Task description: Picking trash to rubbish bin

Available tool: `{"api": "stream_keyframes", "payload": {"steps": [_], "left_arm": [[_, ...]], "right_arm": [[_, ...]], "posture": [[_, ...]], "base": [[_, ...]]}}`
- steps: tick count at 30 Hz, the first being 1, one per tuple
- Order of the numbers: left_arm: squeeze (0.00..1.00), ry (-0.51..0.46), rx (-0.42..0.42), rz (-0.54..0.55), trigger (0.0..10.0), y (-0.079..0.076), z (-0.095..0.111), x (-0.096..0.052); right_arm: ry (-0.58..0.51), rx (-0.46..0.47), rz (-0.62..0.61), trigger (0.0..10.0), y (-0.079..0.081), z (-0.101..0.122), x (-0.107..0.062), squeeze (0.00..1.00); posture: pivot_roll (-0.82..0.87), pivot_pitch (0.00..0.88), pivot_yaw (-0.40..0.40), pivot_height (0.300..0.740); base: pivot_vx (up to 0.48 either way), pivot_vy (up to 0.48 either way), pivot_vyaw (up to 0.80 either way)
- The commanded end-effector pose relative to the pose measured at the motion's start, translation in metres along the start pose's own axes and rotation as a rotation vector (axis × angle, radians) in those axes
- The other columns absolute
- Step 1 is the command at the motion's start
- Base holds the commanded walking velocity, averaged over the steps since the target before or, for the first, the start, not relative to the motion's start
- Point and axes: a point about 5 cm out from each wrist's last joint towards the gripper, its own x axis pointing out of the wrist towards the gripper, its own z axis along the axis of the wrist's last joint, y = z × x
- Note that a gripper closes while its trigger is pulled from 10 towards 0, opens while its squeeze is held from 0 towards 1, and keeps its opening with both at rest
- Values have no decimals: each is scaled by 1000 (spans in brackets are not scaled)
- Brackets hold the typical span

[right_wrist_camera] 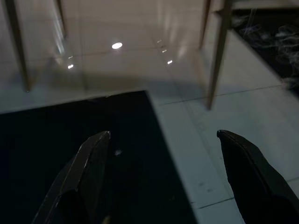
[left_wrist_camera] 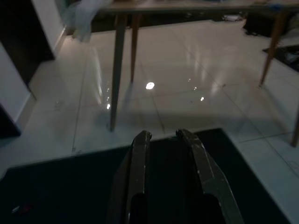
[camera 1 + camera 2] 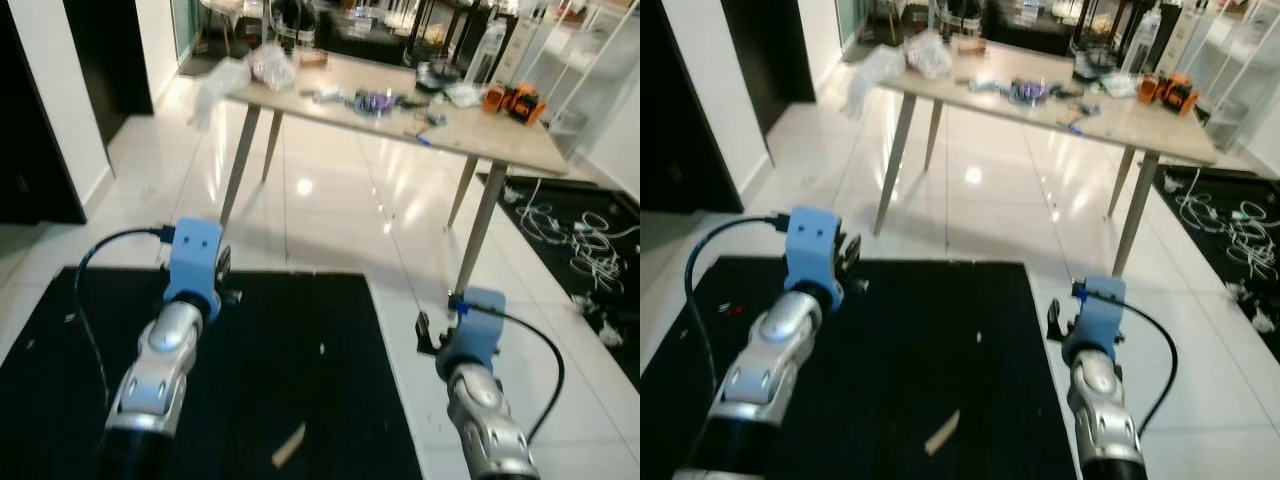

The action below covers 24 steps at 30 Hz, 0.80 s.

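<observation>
A tan scrap (image 3: 289,445) is lying flat on the black mat (image 3: 300,330), between the two arms and nearer the robot than either pair of jaws, so both grippers are reaching past it. It looks like a thin strip of card or paper: probably very light, a little stiff, and lying flush, so I would judge it hard to get under. Pinching across its narrow width near one raised end, if there is one, seems the best hold; pressing straight down might only slide it on the mat. A smaller pale speck (image 3: 321,348) is sitting further out on the mat, closer to the level of the jaws and between them.

The left gripper (image 2: 163,140) is hanging over the mat with its fingers drawn close together, only a narrow gap showing, nothing between them. The right gripper (image 1: 163,140) is hovering over the mat's right edge where it meets the white tiles (image 3: 330,200), its fingers spread wide and empty.

Beyond both jaws a table (image 3: 500,135) is standing on the tiles, cluttered with plastic bags (image 3: 250,70) and small items. Off to the right of the right jaws, white cables (image 3: 580,230) are lying tangled on a second dark mat. No bin can be made out.
</observation>
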Motion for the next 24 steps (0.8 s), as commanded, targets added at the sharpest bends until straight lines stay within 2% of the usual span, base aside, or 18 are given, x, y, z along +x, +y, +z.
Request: {"api": "stream_keyframes", "payload": {"steps": [1, 4, 11, 13, 16, 24], "left_arm": [[0, 10, -2, -20, 10000, -5, -1, 1], [0, 13, 2, -15, 10000, -4, -1, 1], [0, 63, 32, 14, 10000, 1, -9, 1], [0, 67, 31, 16, 10000, 1, -10, 1], [0, 53, 24, 15, 10000, 2, -6, 2], [0, 52, 22, 15, 10000, 0, -5, 2]], "right_arm": [[10, -2, -23, 10000, -8, -1, -1, 0], [5, -9, -24, 10000, -9, 0, 0, 0], [-36, -33, 3, 10000, -5, 6, 1, 0], [-78, -57, 28, 10000, -3, 13, 2, 0], [-182, -139, 71, 10000, -1, 31, 2, 0], [-204, -138, 61, 10000, -6, 39, 6, 0]], "posture": [[-59, 59, -78, 740], [-61, 61, -78, 740], [-69, 72, -69, 740], [-70, 74, -69, 740], [-73, 76, -66, 740], [-74, 83, -72, 740]], "base": [[428, 0, -800], [429, 0, -573], [426, 0, 0], [422, 0, 0], [424, 0, 0], [422, 0, 0]]}}
